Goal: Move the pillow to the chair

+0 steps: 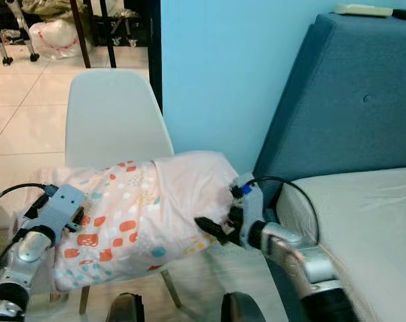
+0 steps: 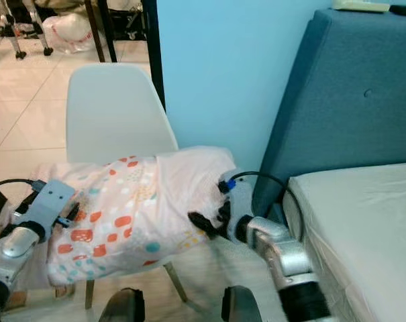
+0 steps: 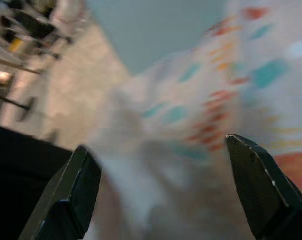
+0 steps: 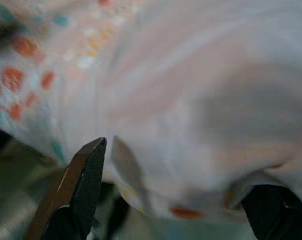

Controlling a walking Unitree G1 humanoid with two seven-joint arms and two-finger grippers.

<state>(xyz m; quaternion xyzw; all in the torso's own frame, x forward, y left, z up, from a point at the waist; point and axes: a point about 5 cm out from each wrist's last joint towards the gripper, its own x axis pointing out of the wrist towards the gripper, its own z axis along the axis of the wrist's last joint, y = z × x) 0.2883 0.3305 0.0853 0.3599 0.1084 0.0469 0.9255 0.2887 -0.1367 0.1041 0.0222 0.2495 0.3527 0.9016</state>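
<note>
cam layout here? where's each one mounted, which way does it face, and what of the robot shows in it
Left eye view: on the head, looking forward and down at the pillow over the white chair; both silver arms show, left gripper and right gripper at the pillow's ends.
Right eye view: same head, same scene, shifted slightly sideways; blue sofa at right.
Left wrist view: along the open black fingers, facing the pillow's patterned cloth.
Right wrist view: along its open fingers, facing the pillow's pale side.
Shared: the pillow.

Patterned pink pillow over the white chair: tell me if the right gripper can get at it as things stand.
Probably yes. The right gripper is already at the near edge of the pink pillow with orange and teal spots, jaws open, with the pillow's cloth between them. The pillow is held up by both grippers over the white plastic chair, its right end exposed.
</note>
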